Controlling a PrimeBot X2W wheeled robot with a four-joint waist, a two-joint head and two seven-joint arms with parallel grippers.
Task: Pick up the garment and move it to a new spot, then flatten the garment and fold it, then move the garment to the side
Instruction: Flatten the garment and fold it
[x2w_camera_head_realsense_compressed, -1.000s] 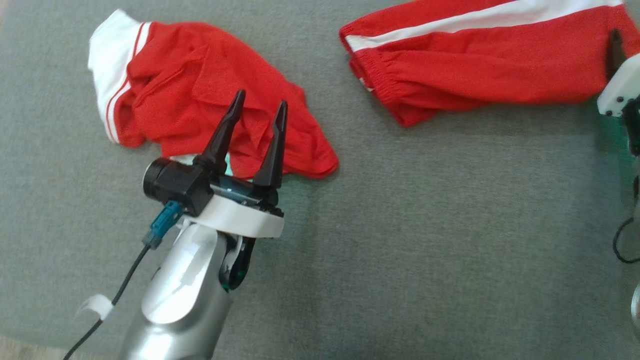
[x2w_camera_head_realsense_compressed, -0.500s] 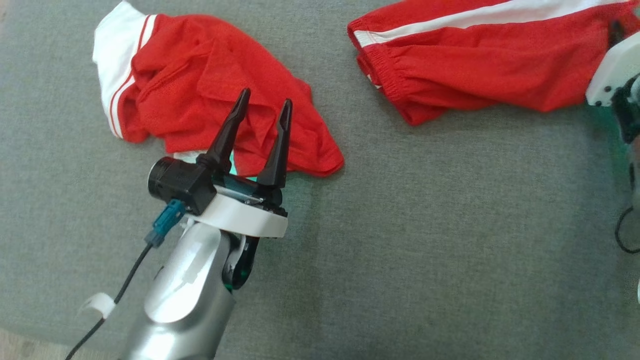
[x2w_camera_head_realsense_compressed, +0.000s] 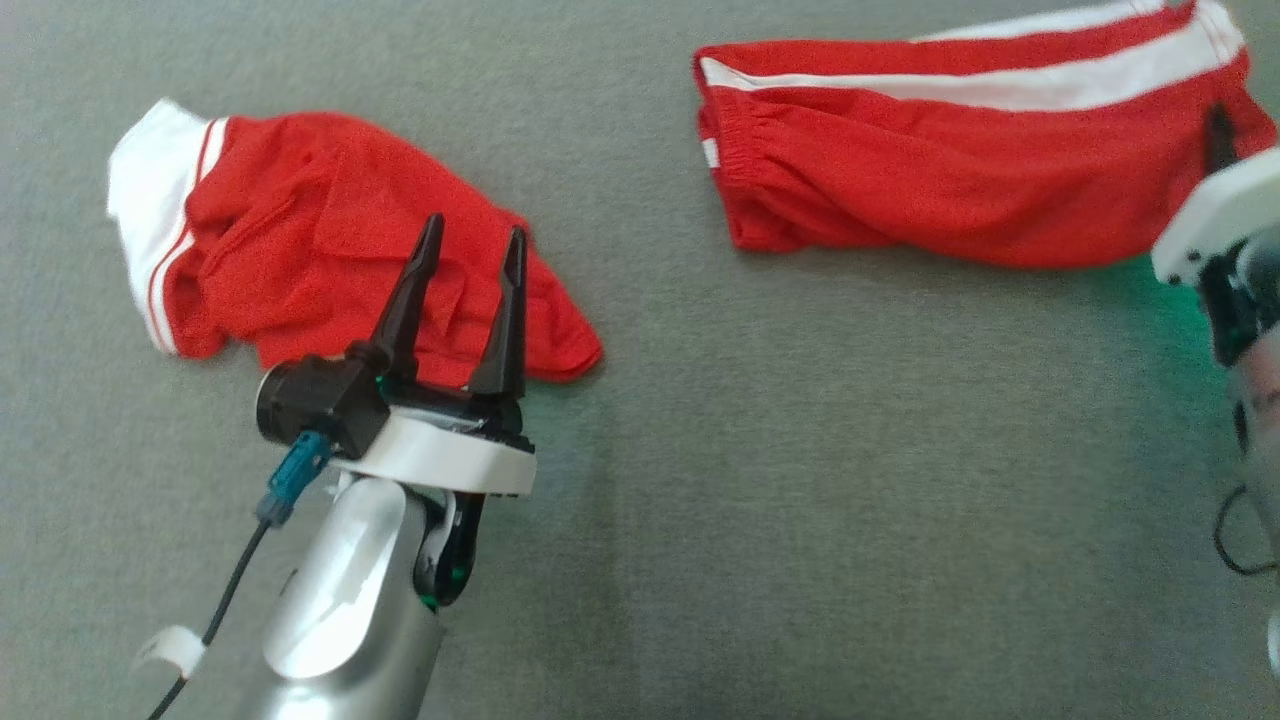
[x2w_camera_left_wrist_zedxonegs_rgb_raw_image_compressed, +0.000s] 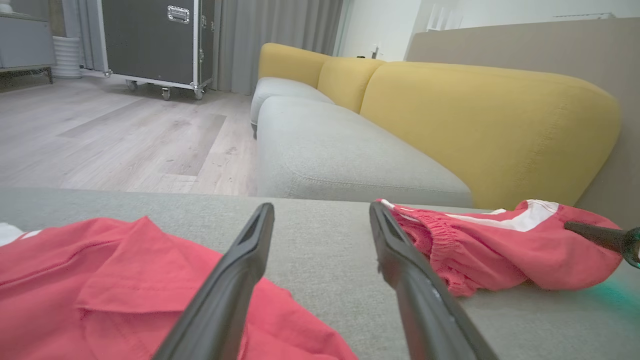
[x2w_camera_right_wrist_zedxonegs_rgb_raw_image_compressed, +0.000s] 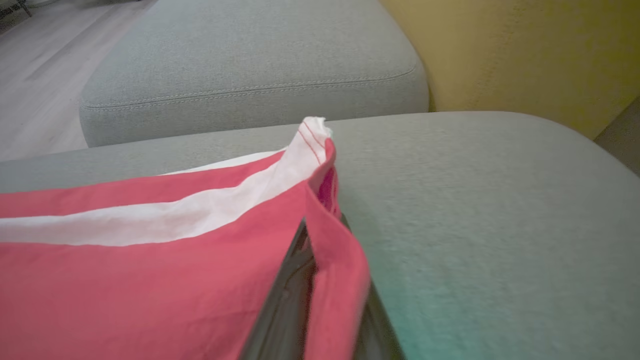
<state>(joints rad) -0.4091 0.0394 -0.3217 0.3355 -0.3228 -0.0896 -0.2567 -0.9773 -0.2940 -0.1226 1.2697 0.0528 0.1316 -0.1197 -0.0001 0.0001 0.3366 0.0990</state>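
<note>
While the red garment (x2w_camera_head_realsense_compressed: 950, 200) with the white stripe lies at the far right of the grey cushion (x2w_camera_head_realsense_compressed: 800, 500) | my right claw (x2w_camera_head_realsense_compressed: 1217, 125) is closed tight on its right hem, cloth between the fingers | my left claw (x2w_camera_head_realsense_compressed: 475, 228) stands wide open, holding nothing, over the near edge of a second crumpled red garment (x2w_camera_head_realsense_compressed: 330, 250), well apart from the first.

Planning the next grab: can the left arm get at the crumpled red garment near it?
Probably yes: the left gripper stands open just above the crumpled red garment, and nothing lies between them.
</note>
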